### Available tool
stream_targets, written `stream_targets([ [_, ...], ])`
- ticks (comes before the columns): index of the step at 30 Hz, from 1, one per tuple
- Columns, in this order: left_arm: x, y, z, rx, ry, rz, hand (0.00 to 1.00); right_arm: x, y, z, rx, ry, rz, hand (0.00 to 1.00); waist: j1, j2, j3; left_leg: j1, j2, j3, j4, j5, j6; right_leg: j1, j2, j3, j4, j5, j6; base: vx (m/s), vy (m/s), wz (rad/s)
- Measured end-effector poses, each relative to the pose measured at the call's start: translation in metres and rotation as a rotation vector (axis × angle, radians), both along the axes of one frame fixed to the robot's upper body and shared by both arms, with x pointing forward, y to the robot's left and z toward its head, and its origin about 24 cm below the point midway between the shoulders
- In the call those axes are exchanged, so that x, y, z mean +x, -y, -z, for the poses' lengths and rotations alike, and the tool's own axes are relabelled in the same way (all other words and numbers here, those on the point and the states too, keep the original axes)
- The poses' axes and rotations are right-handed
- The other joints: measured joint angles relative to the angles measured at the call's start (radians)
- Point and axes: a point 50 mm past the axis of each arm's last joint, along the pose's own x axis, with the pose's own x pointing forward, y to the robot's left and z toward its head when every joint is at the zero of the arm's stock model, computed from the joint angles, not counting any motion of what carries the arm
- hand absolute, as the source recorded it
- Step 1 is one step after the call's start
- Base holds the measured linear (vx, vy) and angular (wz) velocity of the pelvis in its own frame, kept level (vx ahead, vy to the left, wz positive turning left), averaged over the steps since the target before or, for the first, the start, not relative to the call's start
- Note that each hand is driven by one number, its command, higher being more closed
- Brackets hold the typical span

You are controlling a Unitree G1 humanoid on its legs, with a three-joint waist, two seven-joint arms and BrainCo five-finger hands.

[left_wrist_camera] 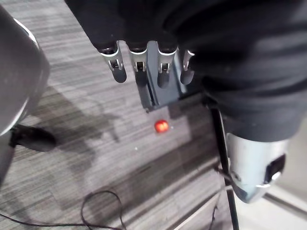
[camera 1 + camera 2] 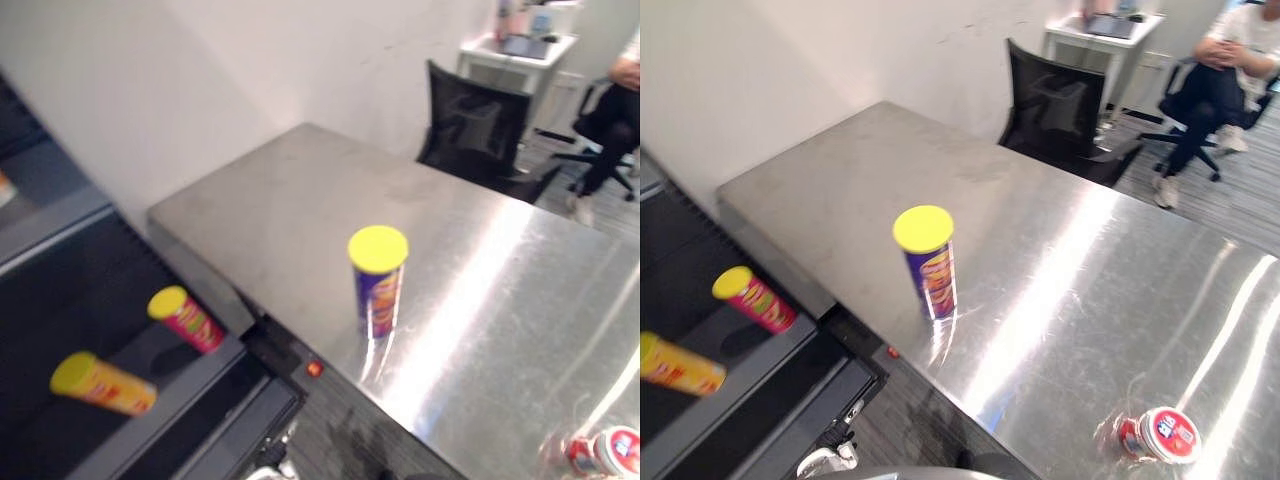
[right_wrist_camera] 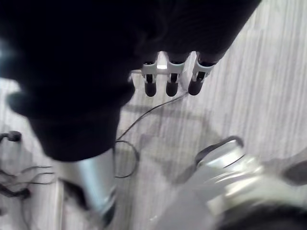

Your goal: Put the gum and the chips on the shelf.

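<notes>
A purple chips can [image 2: 378,280] with a yellow lid stands upright on the steel table [image 2: 300,190], near its front edge. The gum tub [image 2: 1160,436], round, red and white, lies at the table's near right corner. To the left, lower than the table, is the dark shelf [image 2: 190,385]. On it lie a red can [image 2: 185,318] and an orange can [image 2: 100,383], both yellow-lidded. My left hand [image 1: 144,67] hangs over the floor with straight fingers and holds nothing. My right hand [image 3: 172,79] hangs the same way, with nothing in it.
A black office chair [image 2: 475,130] stands behind the table's far edge. A person [image 2: 1220,60] sits on another chair at the far right, by a white desk [image 2: 515,50]. A small red light [image 2: 315,369] glows under the table's front edge. A white wall runs along the left.
</notes>
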Motion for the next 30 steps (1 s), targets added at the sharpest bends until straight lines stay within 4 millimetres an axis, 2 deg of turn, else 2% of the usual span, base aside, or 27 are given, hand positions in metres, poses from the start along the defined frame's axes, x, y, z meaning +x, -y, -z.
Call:
stream_targets([
  [1,0.000,-0.001,0.000,0.001,0.003,-0.006,0.00,0.003,0.000,0.000,0.000,0.006,-0.001,0.00,0.002,-0.003,-0.001,-0.014,0.003,-0.011,-0.014,-0.015,0.003,0.011,0.000,0.026,-0.003,0.000,0.004,0.29,0.142,-1.41],
  [4,0.000,-0.004,-0.001,0.011,0.008,-0.020,0.00,0.009,-0.003,0.000,0.009,0.015,-0.003,0.00,0.022,-0.005,-0.003,-0.059,0.000,-0.171,-0.170,-0.027,0.003,0.028,0.001,0.170,0.012,-0.020,0.047,0.19,0.210,-1.49],
  [5,-0.001,-0.005,-0.001,0.014,0.006,-0.018,0.00,0.008,-0.003,0.000,0.011,0.012,0.001,0.00,0.022,-0.003,-0.005,-0.065,0.000,-0.254,-0.241,-0.005,0.001,0.019,0.004,0.218,0.025,-0.032,0.067,0.12,0.252,-1.28],
  [6,-0.002,-0.004,0.000,0.012,0.002,-0.017,0.00,0.005,-0.001,0.000,0.013,0.008,0.021,0.00,0.021,0.008,-0.012,-0.067,0.011,-0.307,-0.295,0.058,-0.010,0.006,0.015,0.259,0.035,-0.043,0.085,0.11,0.269,-1.24],
  [7,-0.003,-0.004,0.000,0.010,-0.001,-0.018,0.00,0.004,0.000,0.000,0.009,0.006,0.021,0.00,0.021,0.016,-0.016,-0.066,0.019,-0.318,-0.314,0.070,-0.030,-0.006,0.023,0.280,0.044,-0.050,0.096,0.11,0.305,-1.10],
  [8,-0.005,-0.002,0.001,0.007,-0.009,-0.009,0.00,0.004,0.001,0.000,0.007,0.005,0.023,0.00,0.016,0.022,-0.028,-0.048,0.025,-0.301,-0.344,0.044,-0.043,-0.024,0.019,0.313,0.056,-0.062,0.114,0.08,0.261,-0.76],
  [9,-0.004,-0.004,0.000,0.012,-0.008,0.001,0.00,0.002,0.000,0.001,0.012,0.001,0.026,0.00,0.013,0.010,-0.029,-0.047,0.019,-0.280,-0.355,0.038,-0.039,-0.036,0.010,0.319,0.062,-0.063,0.122,0.04,0.315,-0.73],
  [10,-0.001,-0.009,-0.001,0.031,0.000,0.022,0.00,-0.002,-0.005,0.002,0.027,-0.009,0.033,0.00,0.014,-0.014,-0.029,-0.049,0.003,-0.255,-0.361,0.033,-0.033,-0.050,-0.005,0.334,0.062,-0.055,0.138,-0.01,0.271,-0.65],
  [11,0.003,-0.013,-0.003,0.047,0.006,0.039,0.00,-0.005,-0.008,0.003,0.036,-0.019,0.041,0.00,0.019,-0.025,-0.026,-0.046,-0.003,-0.226,-0.358,0.027,-0.029,-0.057,-0.017,0.340,0.057,-0.037,0.165,-0.03,0.250,-0.68],
  [12,0.002,-0.014,-0.003,0.051,0.004,0.044,0.00,-0.006,-0.008,0.003,0.038,-0.022,0.042,0.00,0.020,-0.027,-0.025,-0.041,-0.003,-0.211,-0.357,0.019,-0.026,-0.058,-0.020,0.340,0.058,-0.029,0.178,-0.06,0.232,-0.69],
  [13,0.004,-0.012,-0.003,0.054,0.004,0.059,0.00,-0.009,-0.009,0.004,0.039,-0.027,0.046,0.00,0.018,-0.028,-0.024,-0.033,-0.008,-0.187,-0.356,0.004,-0.007,-0.058,-0.028,0.340,0.060,-0.020,0.192,-0.09,0.193,-0.51],
  [16,0.024,0.001,-0.008,0.052,0.062,0.150,0.00,-0.017,-0.013,0.004,0.047,-0.026,0.089,0.00,0.001,-0.037,-0.023,-0.042,-0.042,-0.152,-0.342,-0.005,0.018,-0.067,-0.073,0.333,0.044,0.005,0.226,-0.10,0.146,-0.26],
  [19,0.033,0.011,-0.010,0.039,0.084,0.194,0.00,-0.016,-0.012,0.003,0.041,-0.014,0.089,0.00,-0.001,-0.025,-0.010,-0.055,-0.049,-0.097,-0.319,-0.011,0.045,-0.078,-0.090,0.333,0.015,0.046,0.244,-0.13,0.146,-0.51],
  [20,0.030,0.017,-0.009,0.026,0.079,0.204,0.00,-0.015,-0.011,0.002,0.038,-0.010,0.090,0.00,0.005,-0.015,-0.005,-0.055,-0.040,-0.054,-0.325,-0.010,0.063,-0.088,-0.094,0.297,-0.005,0.078,0.237,-0.17,0.125,-1.01],
  [21,0.025,0.017,-0.008,0.030,0.067,0.214,0.00,-0.012,-0.009,0.002,0.032,0.000,0.087,0.00,0.013,-0.011,-0.002,-0.057,-0.030,-0.014,-0.328,-0.006,0.073,-0.102,-0.110,0.194,-0.007,0.095,0.220,-0.19,0.114,-0.97],
  [22,0.024,0.017,-0.007,0.031,0.064,0.216,0.00,-0.014,-0.009,0.002,0.030,-0.006,0.088,0.00,0.015,-0.013,-0.001,-0.056,-0.027,0.001,-0.327,-0.004,0.078,-0.110,-0.123,0.129,0.014,0.091,0.214,-0.16,0.045,-0.70],
  [23,0.026,0.017,-0.008,0.035,0.070,0.225,0.00,-0.017,-0.010,0.002,0.033,-0.019,0.089,0.00,0.021,-0.012,0.000,-0.056,-0.019,0.013,-0.328,0.000,0.082,-0.132,-0.151,0.009,0.106,0.061,0.170,-0.10,-0.014,-0.32],
  [24,0.025,0.017,-0.008,0.032,0.065,0.225,0.00,-0.020,-0.009,0.002,0.030,-0.026,0.091,0.00,0.021,-0.005,0.001,-0.050,-0.004,0.021,-0.327,0.006,0.081,-0.148,-0.171,-0.072,0.245,0.028,0.142,-0.05,-0.043,-0.21],
  [25,0.022,0.017,-0.007,0.031,0.059,0.220,0.00,-0.021,-0.009,0.002,0.028,-0.027,0.090,0.00,0.023,-0.004,0.000,-0.047,0.005,0.028,-0.327,0.008,0.080,-0.151,-0.181,-0.093,0.315,0.014,0.139,-0.02,-0.063,-0.15],
  [26,0.019,0.014,-0.006,0.029,0.053,0.207,0.00,-0.022,-0.009,0.002,0.024,-0.026,0.090,0.00,0.028,-0.006,0.000,-0.036,0.016,0.037,-0.333,0.015,0.070,-0.138,-0.211,-0.125,0.419,0.004,0.132,0.00,-0.103,-0.24],
  [27,0.016,0.012,-0.005,0.023,0.049,0.194,0.00,-0.023,-0.008,0.002,0.021,-0.028,0.092,0.00,0.030,-0.013,-0.005,-0.027,0.021,0.056,-0.344,0.024,0.060,-0.103,-0.257,-0.157,0.449,0.006,0.133,0.00,-0.133,-0.30],
  [28,0.015,0.011,-0.005,0.022,0.050,0.187,0.00,-0.023,-0.008,0.002,0.022,-0.026,0.092,0.00,0.035,-0.016,-0.008,-0.026,0.021,0.065,-0.348,0.028,0.054,-0.082,-0.279,-0.169,0.434,0.016,0.138,-0.02,-0.179,-0.50],
  [29,0.014,0.007,-0.004,0.033,0.041,0.191,0.00,-0.020,-0.009,0.002,0.028,-0.020,0.093,0.00,0.047,-0.027,-0.017,-0.016,0.023,0.082,-0.379,0.043,0.037,-0.064,-0.275,-0.192,0.353,0.001,0.173,-0.03,-0.170,-0.58],
  [30,0.007,0.007,-0.001,0.030,0.004,0.216,0.00,-0.024,-0.005,0.001,0.024,-0.026,0.093,0.00,0.048,-0.015,-0.040,-0.015,0.025,0.082,-0.453,0.086,0.027,-0.045,-0.252,-0.211,0.253,0.008,0.176,-0.02,-0.162,-0.49],
])
